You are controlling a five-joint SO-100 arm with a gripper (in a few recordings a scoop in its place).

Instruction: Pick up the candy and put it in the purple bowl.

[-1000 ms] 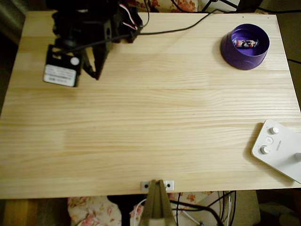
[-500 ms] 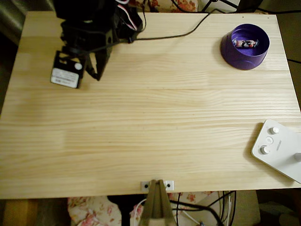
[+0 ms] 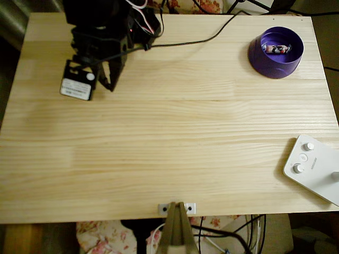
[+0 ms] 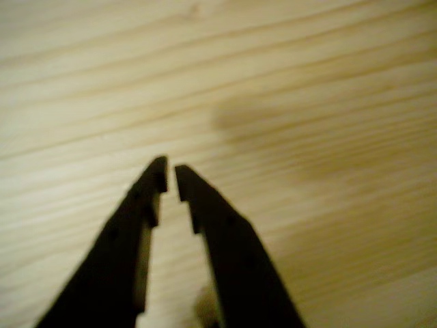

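Candy [image 3: 277, 48] is lying inside the purple bowl [image 3: 263, 59] at the desk's [image 3: 169, 143] far right, while the fingers [image 4: 171, 179], seemingly almost together and empty, are hanging far left.

A pale wooden table [image 3: 169, 137] with straight grain running across it carries the things. In the overhead view a purple bowl [image 3: 276, 62] stands on it near the upper right corner. A white device with round knobs [image 3: 312, 167] lies at the lower right, partly over the table's edge. A black cable [image 3: 196, 40] trails across the top of the board. A small metal bracket [image 3: 177, 208] sits at the middle of the near edge. In the wrist view bare wood grain shows
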